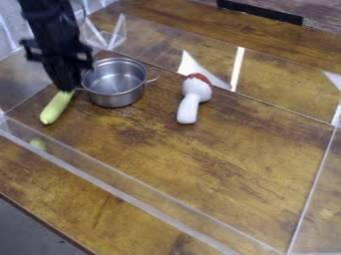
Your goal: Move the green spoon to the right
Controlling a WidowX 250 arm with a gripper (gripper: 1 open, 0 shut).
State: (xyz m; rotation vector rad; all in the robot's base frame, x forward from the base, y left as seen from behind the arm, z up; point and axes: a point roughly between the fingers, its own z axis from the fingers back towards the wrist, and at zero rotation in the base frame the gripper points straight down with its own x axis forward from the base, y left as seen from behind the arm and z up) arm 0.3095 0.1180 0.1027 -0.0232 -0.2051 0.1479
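Green spoon [58, 106] lies flat on the wooden table [200, 169], at the far left inside the clear plastic walls [160, 204]. Yellow-green, tapered, pod-like. It sits just left of the steel pot [115, 81], close to the pot's base; whether the two touch I cannot tell from here.

Gripper [66, 80] hangs above the spoon's upper end, pointing nearly straight down. Dark fingers pinched together. The picture is blurred around the tips, but the spoon looks to be resting on the wood, not lifted, and I see nothing between the fingers. My reading: the tool is closed on nothing, so the grab appears to have missed or slipped. That is a judgement; the tip area is soft.

White mushroom-shaped item [194, 100] with a red part lies right of the pot, well apart from the spoon. Beyond it to the right, bare wood.

Progress: none that shows. The spoon sits at the left edge of the work area, on the wrong side of the pot.

Left to do, as I judge it: open the fingers, come down on the spoon, take a firm hold, lift clear of the pot rim, carry rightward, set it down.
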